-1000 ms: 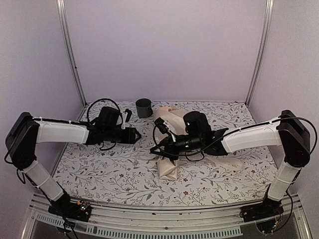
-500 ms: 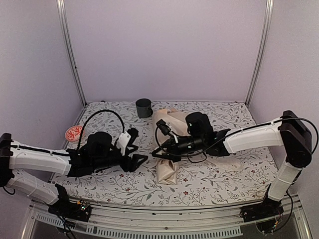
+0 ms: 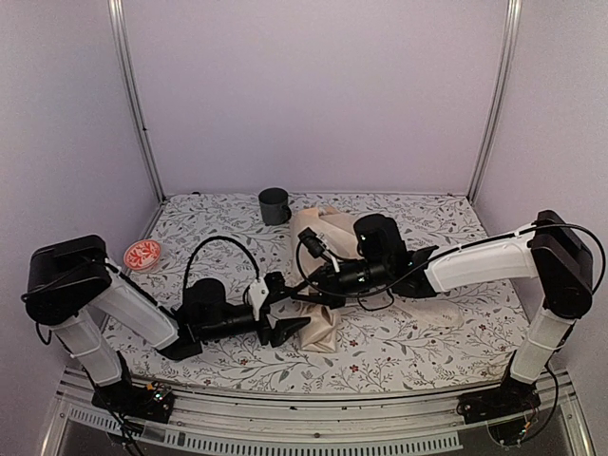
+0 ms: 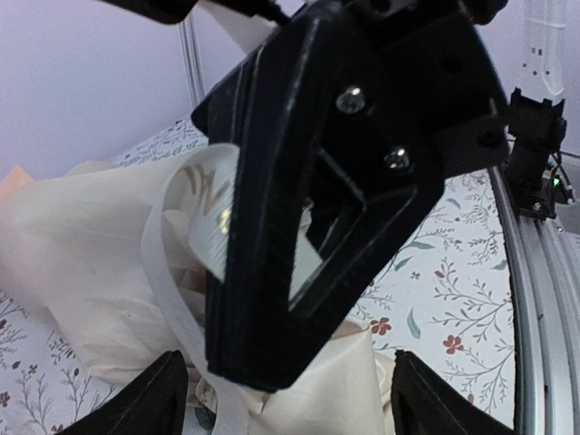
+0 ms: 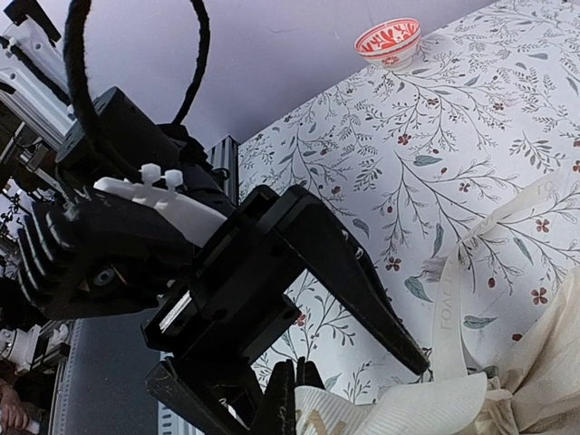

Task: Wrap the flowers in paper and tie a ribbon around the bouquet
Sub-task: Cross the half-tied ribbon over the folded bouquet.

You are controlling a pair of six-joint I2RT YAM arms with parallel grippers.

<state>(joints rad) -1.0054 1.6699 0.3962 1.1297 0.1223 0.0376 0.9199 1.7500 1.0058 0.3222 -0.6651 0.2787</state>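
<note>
Swung inward over the past second, the left arm [image 3: 142, 309] now reaches from the left side toward the middle of the desk [image 3: 427, 332]. The left tool [image 3: 288, 317] has come up to the near end of the bouquet [image 3: 321, 334], its 2 jaws spread wider than before and gripping nothing. The right tool [image 5: 276, 399] has barely shifted and stays pinched shut on the ribbon [image 5: 456, 308], a cream band with gold lettering that loops beside the wrapped bundle. The bouquet, with only cream paper on show, lies at the middle of the floral desk, running from the far side toward the near edge, partly under the right arm. From the left wrist camera, the right tool's black finger fills the view, with the ribbon running past it and the paper behind. The 2 tools sit close, tips pointing at each other, over the bouquet's near half. A dark mug [image 3: 275, 205] stands near the far edge, just beside the bouquet's far end. A red-patterned bowl [image 3: 142, 254] rests well apart at the left edge.
</note>
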